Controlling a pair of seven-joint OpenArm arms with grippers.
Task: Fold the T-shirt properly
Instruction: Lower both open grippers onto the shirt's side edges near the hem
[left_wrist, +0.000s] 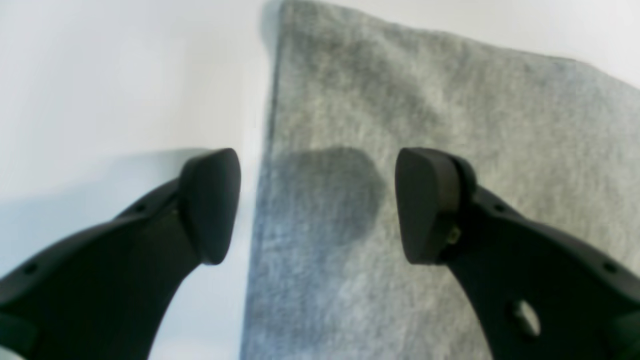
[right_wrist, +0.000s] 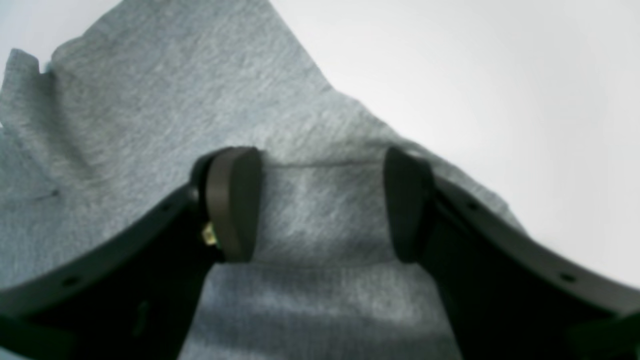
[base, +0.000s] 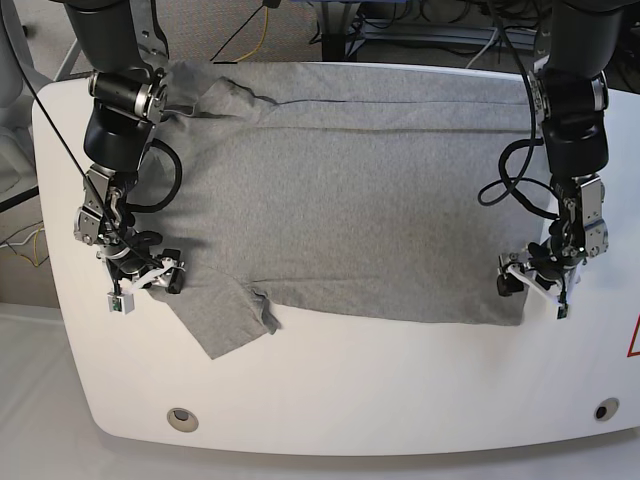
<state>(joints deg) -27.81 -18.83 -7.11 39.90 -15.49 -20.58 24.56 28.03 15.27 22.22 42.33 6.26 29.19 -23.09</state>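
The heather-grey T-shirt (base: 350, 200) lies spread on the white table (base: 400, 390), plain side up, with one short sleeve (base: 225, 315) pointing toward the front edge. My left gripper (left_wrist: 317, 205) is open and straddles the shirt's side edge (left_wrist: 260, 200): one finger is over bare table, the other over cloth. In the base view this left gripper (base: 527, 285) is at the shirt's front right corner. My right gripper (right_wrist: 320, 205) is open over the sleeve's cloth (right_wrist: 320, 220), which lies between its fingers. The right gripper (base: 148, 283) shows low at the shirt's left side.
Two round holes (base: 181, 417) (base: 605, 409) sit near the table's front edge. A red mark (base: 633, 340) shows at the right rim. Cables (base: 250, 30) and floor lie beyond the table's far edge. Both arms' black cables hang close to the shirt's sides.
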